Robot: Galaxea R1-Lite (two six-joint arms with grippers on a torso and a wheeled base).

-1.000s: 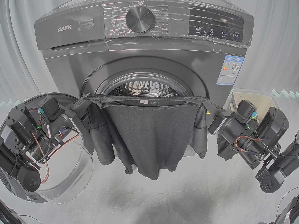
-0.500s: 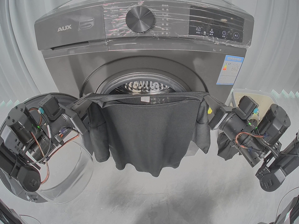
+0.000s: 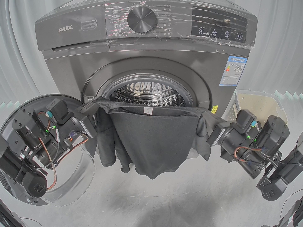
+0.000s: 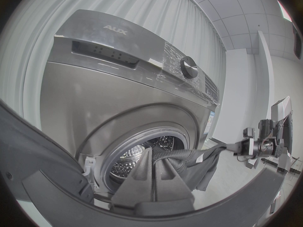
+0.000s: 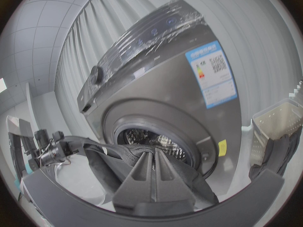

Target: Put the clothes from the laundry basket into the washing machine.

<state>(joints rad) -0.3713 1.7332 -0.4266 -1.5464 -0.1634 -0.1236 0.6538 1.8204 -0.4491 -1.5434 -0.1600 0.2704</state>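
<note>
The left gripper (image 3: 90,104) and right gripper (image 3: 206,114) are held out wide apart, each pinched tight on the dark shirt (image 3: 154,136).

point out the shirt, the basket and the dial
shirt (image 3: 151,142), head view, on the hanging front panel
basket (image 3: 262,106), head view, on its inner back wall
dial (image 3: 141,19), head view, on the middle of the knob

Matt dark cloth shirt (image 3: 154,142); brushed-metal washing machine (image 3: 79,66), film-wrapped panel (image 3: 176,19).
</note>
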